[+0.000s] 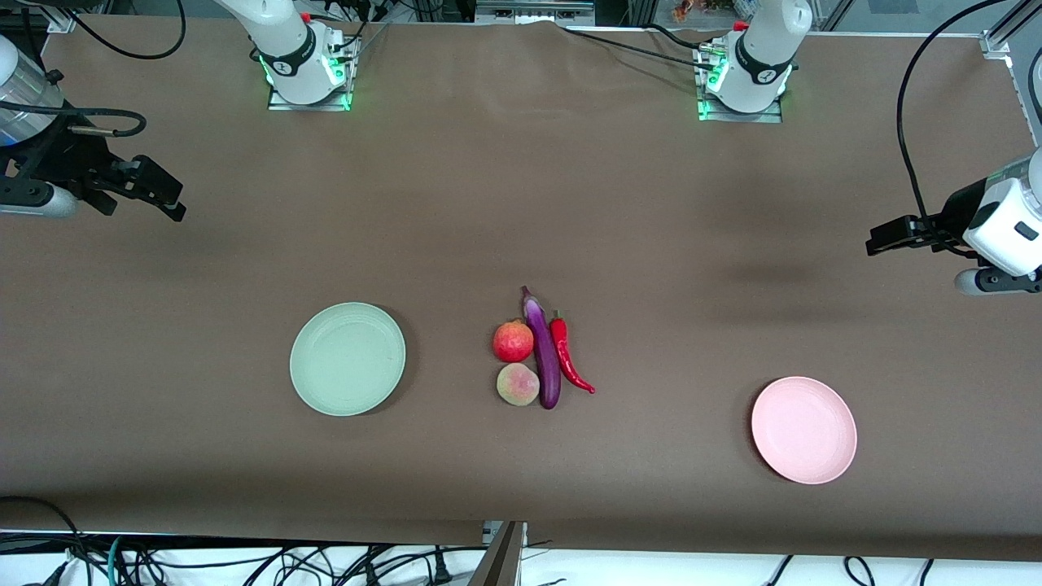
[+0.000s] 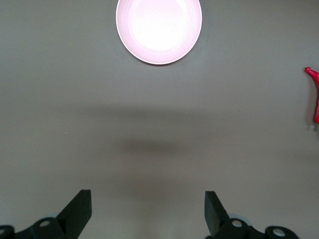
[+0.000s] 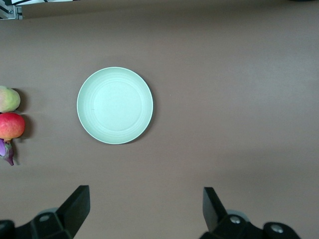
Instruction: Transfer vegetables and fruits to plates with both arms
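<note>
Purple eggplant (image 1: 543,356) between pomegranate (image 1: 513,341), chili (image 1: 567,353)

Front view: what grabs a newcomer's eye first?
The tight cluster mid-table: eggplant flanked by chili pepper, pomegranate and peach. Bare pale green plate and pink plate sit at either end. Left gripper and right gripper hover open.

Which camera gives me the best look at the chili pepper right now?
The front view: the whole chili pepper shows, lying against the eggplant. The left wrist view catches only part of it at the picture's edge. The right wrist view does not show it.
</note>
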`<state>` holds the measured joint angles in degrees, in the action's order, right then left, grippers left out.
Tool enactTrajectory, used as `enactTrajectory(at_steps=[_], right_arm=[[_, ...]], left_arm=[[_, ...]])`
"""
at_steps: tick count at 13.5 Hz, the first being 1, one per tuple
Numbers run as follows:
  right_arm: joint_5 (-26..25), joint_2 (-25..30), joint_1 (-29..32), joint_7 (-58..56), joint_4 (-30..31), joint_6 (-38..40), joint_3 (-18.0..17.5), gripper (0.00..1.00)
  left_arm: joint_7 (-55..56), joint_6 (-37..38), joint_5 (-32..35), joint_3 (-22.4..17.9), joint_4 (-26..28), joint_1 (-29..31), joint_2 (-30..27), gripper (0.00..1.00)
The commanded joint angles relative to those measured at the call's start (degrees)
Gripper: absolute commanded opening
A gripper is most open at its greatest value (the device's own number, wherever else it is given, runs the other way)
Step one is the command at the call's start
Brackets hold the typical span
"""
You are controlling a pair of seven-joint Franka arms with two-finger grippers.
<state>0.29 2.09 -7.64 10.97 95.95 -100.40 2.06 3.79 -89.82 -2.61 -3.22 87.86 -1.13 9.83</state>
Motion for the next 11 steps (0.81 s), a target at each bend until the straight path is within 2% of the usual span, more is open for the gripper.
enactTrajectory(at_steps=[1, 11], right_arm=[[0.5, -0.6, 0.3, -0.2, -1.6, 0.6, 0.0, 1.0], [0.6, -0.9, 0.5, -0.7, -1.6, 0.6, 0.0, 1.0]], left_arm=[[-0.5, 1.4, -0.3, -0.2, -2.2, -0.2, 1.0, 1.0], [-0.5, 1.5, 0.0, -0.2, -2.3, -0.4, 1.1, 1.0]])
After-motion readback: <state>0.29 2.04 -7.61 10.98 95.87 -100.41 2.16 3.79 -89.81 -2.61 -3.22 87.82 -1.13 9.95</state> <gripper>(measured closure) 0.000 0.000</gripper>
